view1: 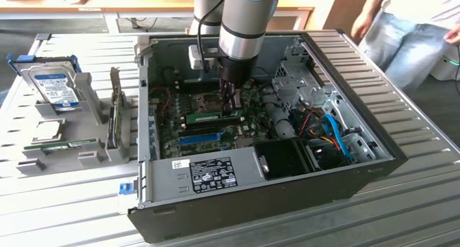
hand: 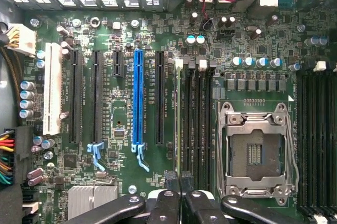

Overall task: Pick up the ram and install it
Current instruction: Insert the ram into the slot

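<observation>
Ram: we find the ram (view1: 213, 117) standing on edge in a memory slot of the motherboard (hand: 121, 34), inside the computer case (view1: 237, 214). In the wrist view it shows edge-on as 1 thin pale-green line (hand: 178, 113).
Ram neighbours: the slot lies between the blue slot (hand: 138, 95) and the CPU socket (hand: 255, 153).
Surface: a ribbed grey metal table (view1: 57, 204) carries the case, which lies with its open side up.
Fixture: on the exterior view's left, a grey holder (view1: 93, 104) stands on the table. It holds 1 hard drive (view1: 56, 88) upright and 1 second green stick (view1: 61, 146) lying low.
Room: a wooden desk (view1: 144, 5) runs behind the table. A person (view1: 406, 37) in jeans stands at the exterior view's right, cut off by the frame edge.
Arm: the arm (view1: 244, 21) comes down from above into the case.
Claw: the gripper (view1: 231, 108) (hand: 179, 177) is clenched on the ram. The fingertips (hand: 171, 179) nearly meet, with only the stick's thin edge between them. The grip sits near the ram's end toward the exterior view's right.
Hidden: the arm covers part of the board behind it in the exterior view.
Hard to make out: we cannot tell whether the ram is fully seated or whether the slot latches are closed. Label print is too small to read.
</observation>
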`<state>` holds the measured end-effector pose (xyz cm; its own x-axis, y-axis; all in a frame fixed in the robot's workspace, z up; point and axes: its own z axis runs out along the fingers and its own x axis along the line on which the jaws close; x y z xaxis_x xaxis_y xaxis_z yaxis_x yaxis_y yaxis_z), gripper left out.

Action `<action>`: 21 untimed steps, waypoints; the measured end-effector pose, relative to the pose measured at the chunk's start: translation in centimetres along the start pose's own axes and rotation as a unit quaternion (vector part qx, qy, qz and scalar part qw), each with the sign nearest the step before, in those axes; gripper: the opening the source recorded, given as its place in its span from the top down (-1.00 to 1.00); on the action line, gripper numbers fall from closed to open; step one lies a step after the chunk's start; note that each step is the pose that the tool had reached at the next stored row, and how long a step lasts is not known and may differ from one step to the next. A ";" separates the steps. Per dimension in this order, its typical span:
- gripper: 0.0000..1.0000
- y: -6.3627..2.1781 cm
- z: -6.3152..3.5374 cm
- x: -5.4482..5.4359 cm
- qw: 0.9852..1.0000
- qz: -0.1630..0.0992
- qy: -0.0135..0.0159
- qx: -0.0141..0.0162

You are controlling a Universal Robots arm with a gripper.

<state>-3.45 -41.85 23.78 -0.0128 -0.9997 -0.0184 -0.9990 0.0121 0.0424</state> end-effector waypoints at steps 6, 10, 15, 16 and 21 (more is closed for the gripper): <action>0.76 0.00 0.03 -0.1 1.000 0.000 0.000 0.000; 0.76 -0.01 0.18 -0.1 1.000 0.000 0.000 0.000; 0.76 -0.02 0.47 -0.1 1.000 0.000 0.000 0.001; 0.76 -0.02 0.53 -0.1 1.000 0.000 0.000 0.001; 0.76 0.07 0.56 -0.1 1.000 0.000 0.000 0.001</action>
<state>-3.55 -41.74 23.23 -0.0128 -0.9998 -0.0183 -0.9991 0.0121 0.0396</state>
